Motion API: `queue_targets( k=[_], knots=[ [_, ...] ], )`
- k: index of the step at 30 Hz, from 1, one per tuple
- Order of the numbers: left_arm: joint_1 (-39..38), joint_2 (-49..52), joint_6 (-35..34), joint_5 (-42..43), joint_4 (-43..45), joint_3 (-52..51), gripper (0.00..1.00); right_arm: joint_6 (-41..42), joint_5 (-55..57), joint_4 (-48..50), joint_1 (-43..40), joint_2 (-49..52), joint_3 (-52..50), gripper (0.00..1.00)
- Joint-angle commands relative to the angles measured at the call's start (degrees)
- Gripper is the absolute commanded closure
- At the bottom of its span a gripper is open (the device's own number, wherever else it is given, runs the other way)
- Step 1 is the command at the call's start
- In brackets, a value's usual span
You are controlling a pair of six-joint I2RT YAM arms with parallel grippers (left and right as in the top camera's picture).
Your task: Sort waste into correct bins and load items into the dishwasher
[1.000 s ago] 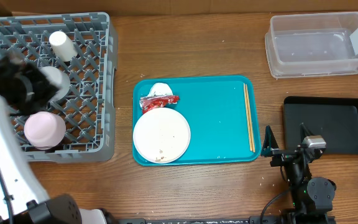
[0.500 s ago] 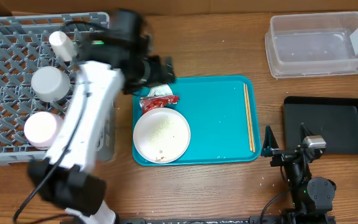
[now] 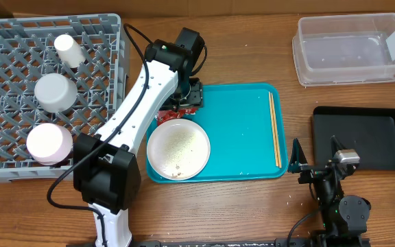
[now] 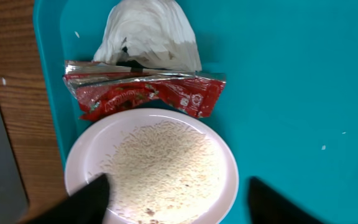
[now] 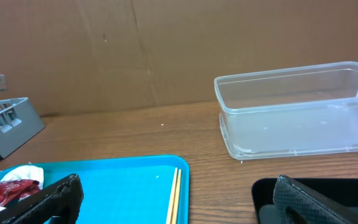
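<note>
The crumpled red wrapper [image 4: 145, 94] lies on the teal tray [image 4: 291, 93], touching the 12 o'clock rim of the white plate [image 4: 227, 186]. The white tissue [image 4: 148, 34] is bunched against the wrapper's 12 o'clock side. Rice grains [image 4: 160, 165] are heaped in the plate's middle.

The left hand [image 4: 179, 205] hangs over the plate and wrapper, fingers part open and holding nothing.

The chopsticks [image 3: 274, 130] lie along the tray's 3 o'clock edge. On the desk at the tray's 9 o'clock, the grey rack [image 3: 118, 82] holds the pink bowl [image 3: 49, 143], the white bowl [image 3: 55, 91] and the small cup [image 3: 67, 49]. The black tray [image 3: 358, 137] sits at the teal tray's 3 o'clock, and the clear tub [image 3: 348, 48] at its 1 o'clock.

The right hand [image 5: 176, 205], by the black tray, is spread and empty.
</note>
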Motion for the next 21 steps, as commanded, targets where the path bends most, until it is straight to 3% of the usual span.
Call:
queue_targets(
  k=[1, 3, 4, 12, 17, 21],
  knots=[
    [0.0, 0.6, -0.7, -1.4, -0.2, 0.4, 0.35, 0.2, -0.1, 0.2, -0.2, -0.6, -0.6, 0.00],
    [-0.1, 0.6, -0.7, -1.4, -0.1, 0.4, 0.02, 0.2, -0.1, 0.2, -0.2, -0.6, -0.6, 0.01],
    [-0.1, 0.6, -0.7, -1.4, -0.1, 0.4, 0.00, 0.2, -0.1, 0.2, -0.2, -0.6, -0.6, 0.00],
    [-0.1, 0.6, -0.7, -1.6, 2.8, 0.4, 0.00, 0.2, -0.1, 0.2, -0.2, -0.5, -0.6, 0.00],
    [0.0, 0.9, -0.8, -8.7, 7.1, 0.4, 0.00, 0.2, -0.1, 0.2, -0.2, -0.5, -0.6, 0.00],
    [0.0, 1.0, -0.7, -6.4, 7.0, 0.4, 0.00, 0.2, -0.1, 0.2, -0.2, -0.6, -0.6, 0.01]
  ],
)
